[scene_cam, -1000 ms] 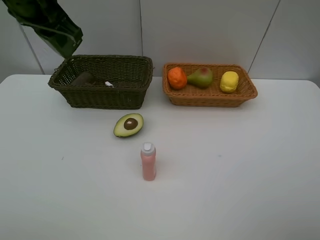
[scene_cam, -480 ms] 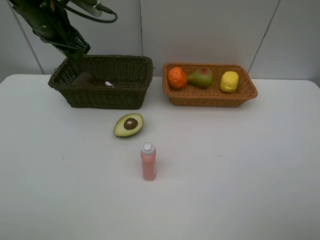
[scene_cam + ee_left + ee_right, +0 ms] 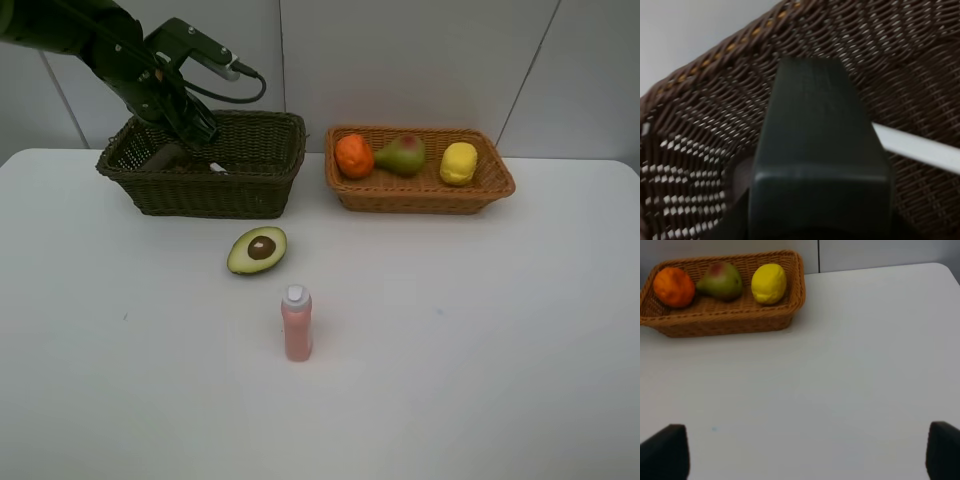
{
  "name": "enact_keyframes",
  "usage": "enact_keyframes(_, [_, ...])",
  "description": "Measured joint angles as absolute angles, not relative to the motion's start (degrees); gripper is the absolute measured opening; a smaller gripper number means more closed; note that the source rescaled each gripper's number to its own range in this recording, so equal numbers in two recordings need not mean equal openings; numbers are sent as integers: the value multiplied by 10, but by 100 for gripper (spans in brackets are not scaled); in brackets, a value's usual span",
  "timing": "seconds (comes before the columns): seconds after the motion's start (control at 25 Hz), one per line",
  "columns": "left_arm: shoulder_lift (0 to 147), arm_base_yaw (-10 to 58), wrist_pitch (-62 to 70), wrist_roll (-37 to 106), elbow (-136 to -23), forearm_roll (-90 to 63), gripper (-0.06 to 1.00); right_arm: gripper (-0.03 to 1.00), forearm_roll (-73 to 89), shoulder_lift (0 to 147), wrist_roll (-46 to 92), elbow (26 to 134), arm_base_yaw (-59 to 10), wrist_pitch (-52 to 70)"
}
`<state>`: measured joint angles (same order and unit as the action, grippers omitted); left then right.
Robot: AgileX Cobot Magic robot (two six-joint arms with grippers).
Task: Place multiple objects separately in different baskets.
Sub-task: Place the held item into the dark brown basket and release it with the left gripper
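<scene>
Exterior high view: a white worktop [image 3: 480, 350] with two baskets at the back and two things out in front.
Dark basket [image 3: 215, 195]: at the back on the left. A white marker [image 3: 920, 147] lies inside it. A brownish thing [image 3: 165, 157] lies there too, too dim to name.
Orange basket [image 3: 420, 197]: at the back on the right, just beside the dark one. It holds three fruits.
Left end effector [image 3: 195, 125]: over the back left inside of the dark basket. As far as the wrist view shows, it is gripping a dark bottle [image 3: 820, 150], which hangs above the inside of the basket.
Right end effector [image 3: 802, 450]: wide open and holding nothing, high over bare worktop, well apart from the orange basket.
Fruits in place: orange [image 3: 353, 155], pear [image 3: 402, 155] and lemon [image 3: 459, 163], side by side.
Avocado half [image 3: 257, 250]: on the worktop, near the front of the dark basket, pit side up.
Pink bottle [image 3: 297, 325]: standing upright, near the avocado half and closer to the front.
Done so far: three fruits and the marker are in baskets.
Left to do: I think the dark bottle needs letting go, then the avocado half and the pink bottle need picking up.
</scene>
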<state>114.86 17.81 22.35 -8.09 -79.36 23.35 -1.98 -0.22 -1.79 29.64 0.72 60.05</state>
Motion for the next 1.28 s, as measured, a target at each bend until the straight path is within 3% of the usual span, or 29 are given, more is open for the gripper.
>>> enact_keyframes(0.8, [1167,178,168,-79,-794,235,48,100,-20,-2,-19,296,7,600])
enact_keyframes(0.92, [1167,178,169,-70,-794,237,79,100,-20,-2,-19,296,7,600])
enact_keyframes(1.0, [1167,178,169,-70,-794,238,93,100,-20,-2,-19,296,7,600])
enact_keyframes(1.28, [1167,178,169,-70,-794,238,100,100,-20,-2,-19,296,7,600])
